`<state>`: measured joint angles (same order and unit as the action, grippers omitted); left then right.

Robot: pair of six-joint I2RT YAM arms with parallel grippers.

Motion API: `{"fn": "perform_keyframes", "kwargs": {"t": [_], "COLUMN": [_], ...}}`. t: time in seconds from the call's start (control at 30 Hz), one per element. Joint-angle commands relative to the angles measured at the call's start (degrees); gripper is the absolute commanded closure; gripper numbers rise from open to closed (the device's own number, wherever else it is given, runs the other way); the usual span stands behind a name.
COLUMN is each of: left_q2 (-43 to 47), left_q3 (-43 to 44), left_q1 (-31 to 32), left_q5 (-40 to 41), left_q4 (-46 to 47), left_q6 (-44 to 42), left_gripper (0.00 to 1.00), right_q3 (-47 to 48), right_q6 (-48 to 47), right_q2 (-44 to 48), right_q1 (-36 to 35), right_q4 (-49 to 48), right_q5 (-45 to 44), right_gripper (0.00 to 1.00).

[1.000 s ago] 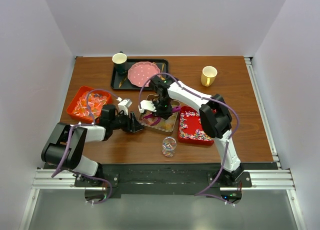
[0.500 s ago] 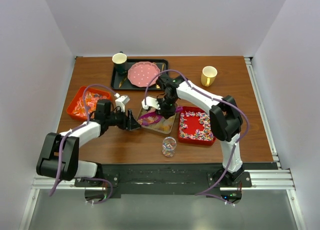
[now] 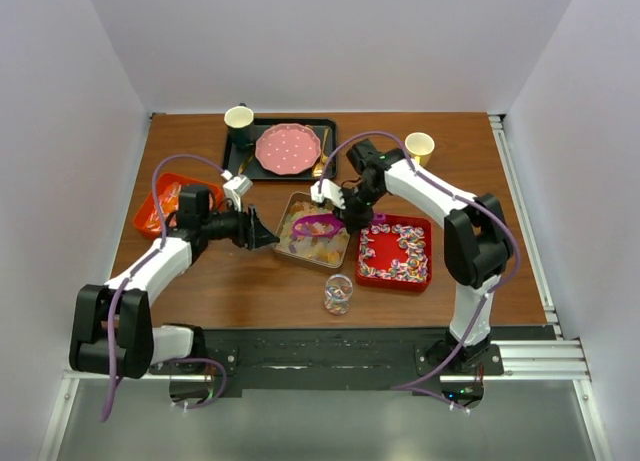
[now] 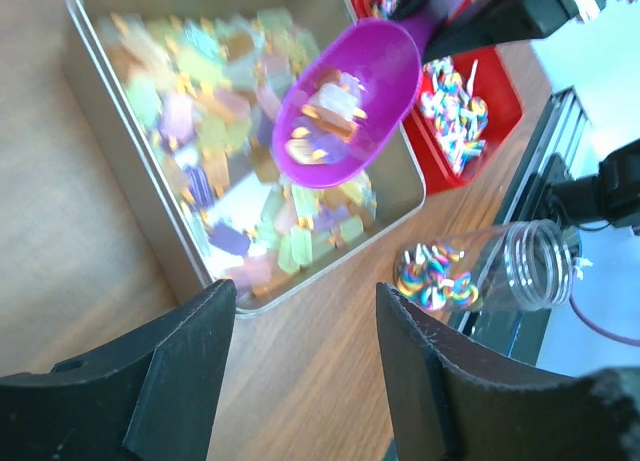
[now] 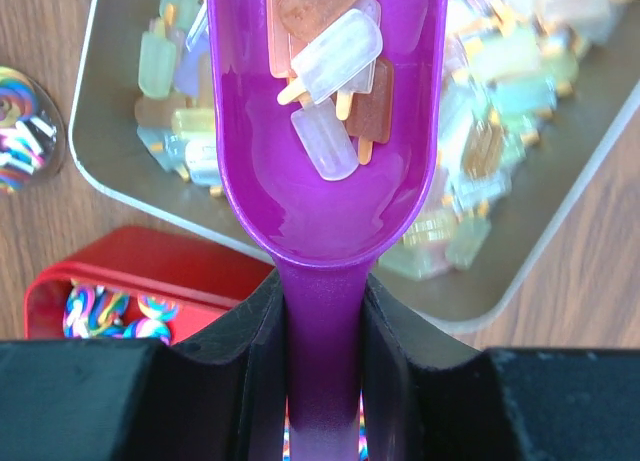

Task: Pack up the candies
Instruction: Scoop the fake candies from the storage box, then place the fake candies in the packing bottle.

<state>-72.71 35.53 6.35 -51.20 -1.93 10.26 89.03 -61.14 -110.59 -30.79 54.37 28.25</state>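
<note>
My right gripper [image 5: 322,331] is shut on the handle of the purple scoop [image 5: 325,131], held above the silver tin [image 3: 300,201] of pastel gummies [image 3: 312,241]. Several gummies [image 5: 335,81] lie in the scoop bowl. The scoop also shows in the top view [image 3: 318,224] and the left wrist view [image 4: 350,101]. A red tray [image 3: 375,271] of swirled candies [image 3: 395,256] sits right of the tin, and a red tray of orange-red pieces [image 3: 158,209] sits at the left. A clear jar [image 3: 338,293] with swirled candies stands in front. My left gripper [image 3: 268,235] is open and empty, left of the tin.
A black tray [image 3: 232,166] at the back holds a dark cup [image 3: 239,121], the pink dotted plate [image 3: 289,148] and gold cutlery. A yellow cup [image 3: 420,146] stands at the back right. In the left wrist view the jar [image 4: 490,271] lies close to the table's front edge.
My right gripper has lifted the scoop out of the tin with gummies in it and drawn back to the right. My left arm has risen, staying beside the tin.
</note>
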Motion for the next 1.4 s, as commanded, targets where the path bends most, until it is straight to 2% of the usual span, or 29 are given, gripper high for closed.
{"fn": "perform_keyframes", "kwargs": {"t": [0.0,0.27,0.33,0.47,0.6,0.9,1.37], "left_q2": [-0.9,-1.6,-1.6,-1.4,-1.8,-2.7,0.3], "left_q3": [5.2,6.4,7.0,8.9,9.6,10.8,9.6], "left_q1": [-3.0,-6.1,-6.3,-6.3,-6.3,-8.0,-10.0], "left_q5": [-5.1,-0.2,0.7,1.5,2.6,6.6,9.2], "left_q4": [1.1,4.7,3.9,2.2,2.5,2.6,2.5], "left_q6": [-2.9,1.8,1.8,-0.3,-0.6,-1.4,-1.3], "left_gripper": [0.37,0.32,0.31,0.3,0.3,0.3,0.3], "right_q3": [-2.0,-4.9,-5.7,-6.9,-8.3,-6.9,-9.1], "right_q6": [1.6,0.8,0.2,-5.2,-8.3,-11.4,-9.9], "right_q2": [7.5,20.1,22.1,25.9,30.1,33.2,34.3], "right_q1": [2.0,3.8,4.1,4.2,4.2,2.7,-8.6], "right_q4": [-3.0,3.9,5.8,16.4,21.0,29.1,30.7], "right_q5": [5.4,6.9,5.4,0.7,-3.7,-11.4,-26.6], "right_gripper": [1.0,1.0,1.0,1.0,1.0,1.0,1.0]}}
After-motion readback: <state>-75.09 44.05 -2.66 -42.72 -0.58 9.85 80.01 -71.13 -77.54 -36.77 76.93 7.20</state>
